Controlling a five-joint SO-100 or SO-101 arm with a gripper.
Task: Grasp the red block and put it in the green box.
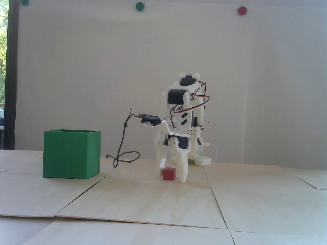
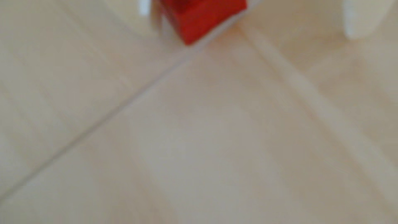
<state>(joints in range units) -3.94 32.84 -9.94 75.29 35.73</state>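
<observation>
My claw (image 1: 173, 176) reaches down to the table (image 1: 153, 201) with its fingers spread, one on each side of the red block (image 1: 169, 173) — whether they touch it I cannot tell. The block sits on the table. Well off to its left in the fixed view stands the green box (image 1: 71, 154), upright and open-topped.

The wrist view is blurred throughout. The small matte red block (image 2: 204, 19) is cut off by its top edge, as is one white plastic finger (image 2: 364, 19). In the fixed view the left finger (image 1: 162, 168) is smeared; contact with the block cannot be judged.
</observation>
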